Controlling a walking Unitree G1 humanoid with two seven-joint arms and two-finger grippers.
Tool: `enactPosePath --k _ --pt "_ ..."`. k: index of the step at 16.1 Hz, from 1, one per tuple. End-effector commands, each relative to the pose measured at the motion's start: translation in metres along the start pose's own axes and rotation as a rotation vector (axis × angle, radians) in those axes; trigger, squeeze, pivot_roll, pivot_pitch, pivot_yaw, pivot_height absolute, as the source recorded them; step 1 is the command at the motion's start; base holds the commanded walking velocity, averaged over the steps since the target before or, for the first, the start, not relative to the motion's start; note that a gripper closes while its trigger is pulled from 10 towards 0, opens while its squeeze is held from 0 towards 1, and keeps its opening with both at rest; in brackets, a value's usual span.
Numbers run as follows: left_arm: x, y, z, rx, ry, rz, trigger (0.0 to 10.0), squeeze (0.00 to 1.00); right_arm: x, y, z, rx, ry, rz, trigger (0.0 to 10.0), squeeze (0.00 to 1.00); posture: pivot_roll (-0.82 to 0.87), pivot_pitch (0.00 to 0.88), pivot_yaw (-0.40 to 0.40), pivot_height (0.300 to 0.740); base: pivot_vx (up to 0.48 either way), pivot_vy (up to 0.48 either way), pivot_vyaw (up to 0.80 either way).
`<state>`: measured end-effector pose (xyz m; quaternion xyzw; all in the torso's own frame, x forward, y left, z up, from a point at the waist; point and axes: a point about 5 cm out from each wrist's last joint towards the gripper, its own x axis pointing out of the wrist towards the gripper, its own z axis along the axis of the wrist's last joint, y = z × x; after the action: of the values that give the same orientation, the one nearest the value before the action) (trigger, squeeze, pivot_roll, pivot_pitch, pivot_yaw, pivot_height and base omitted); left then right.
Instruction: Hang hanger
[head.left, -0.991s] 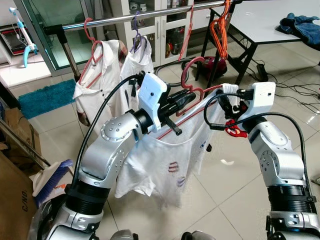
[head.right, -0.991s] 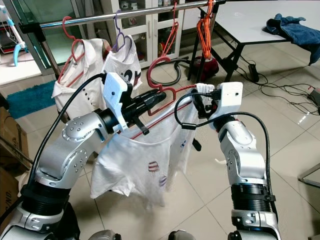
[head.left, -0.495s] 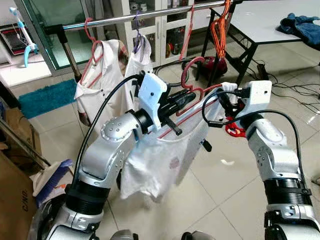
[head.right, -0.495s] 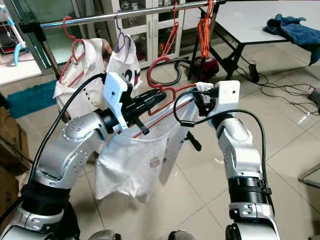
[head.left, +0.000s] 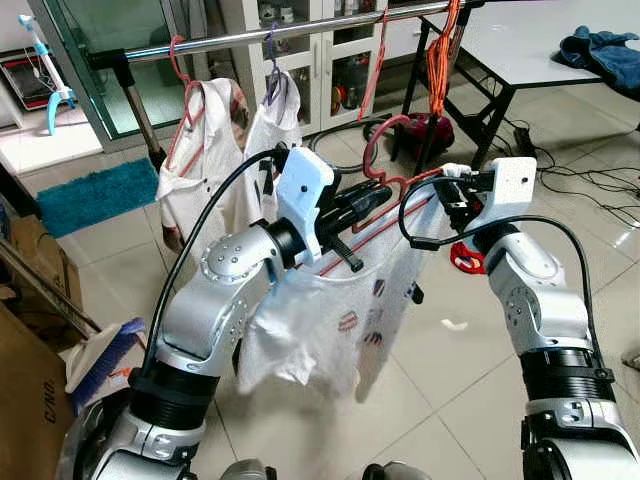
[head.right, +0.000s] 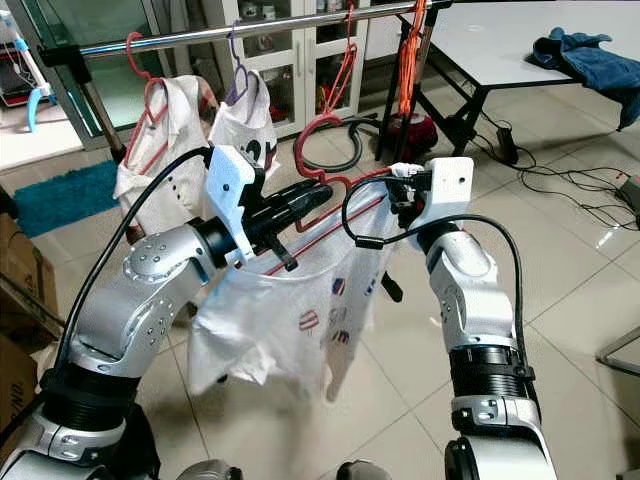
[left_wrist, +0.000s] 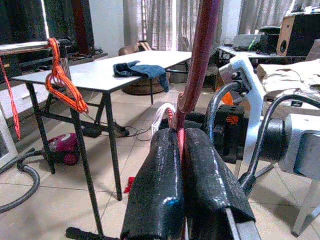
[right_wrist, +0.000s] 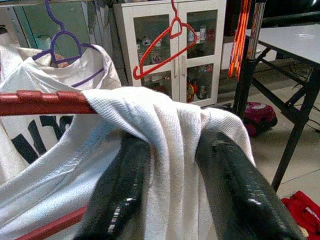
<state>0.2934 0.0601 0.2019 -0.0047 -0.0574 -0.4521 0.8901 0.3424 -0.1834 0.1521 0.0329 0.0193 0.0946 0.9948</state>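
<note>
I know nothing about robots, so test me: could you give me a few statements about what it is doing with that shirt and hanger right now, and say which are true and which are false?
1. The left gripper is shut on the red hanger. True.
2. The hanger with the white T-shirt already hangs on the metal rail. False: both grippers hold it below the rail, apart from it.
3. The right gripper pinches the shirt's collar fabric. True.
4. The rail is bare. False: two shirts, a lone red hanger and orange hangers hang there.
5. A blue garment lies on the white table. True.
</note>
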Motion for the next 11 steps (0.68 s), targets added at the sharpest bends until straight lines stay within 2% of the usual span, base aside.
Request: enactPosePath --k 1,4,5,6,11 --pt "0.001 -0.002 0.006 0.011 -0.021 -0.024 10.0 0.0 0.003 0.001 0.007 0.02 -0.033 0.002 0.0 0.0 0.03 0.0 0.014 0.74 0.0 0.0 0.0" --pt "0.002 -0.005 0.003 0.017 -0.008 -0.038 10.0 0.0 0.006 0.006 0.021 0.023 -0.074 0.037 0.0 0.0 0.04 0.0 0.012 0.74 0.0 0.0 0.0" --pt "0.002 -0.006 0.001 0.023 0.002 -0.048 10.0 0.0 0.007 0.005 0.035 0.025 -0.116 0.039 0.0 0.0 0.04 0.0 0.011 0.74 0.0 0.0 0.0" --pt "0.002 -0.007 0.001 0.023 0.004 -0.05 10.0 0.0 0.008 0.005 0.039 0.023 -0.129 0.036 0.0 0.0 0.04 0.0 0.011 0.74 0.0 0.0 0.0" --pt "0.003 -0.011 -0.001 0.025 0.015 -0.08 10.0 0.0 0.016 -0.015 0.058 -0.031 -0.184 -0.034 0.0 0.0 0.03 0.0 0.017 0.74 0.0 0.0 0.0"
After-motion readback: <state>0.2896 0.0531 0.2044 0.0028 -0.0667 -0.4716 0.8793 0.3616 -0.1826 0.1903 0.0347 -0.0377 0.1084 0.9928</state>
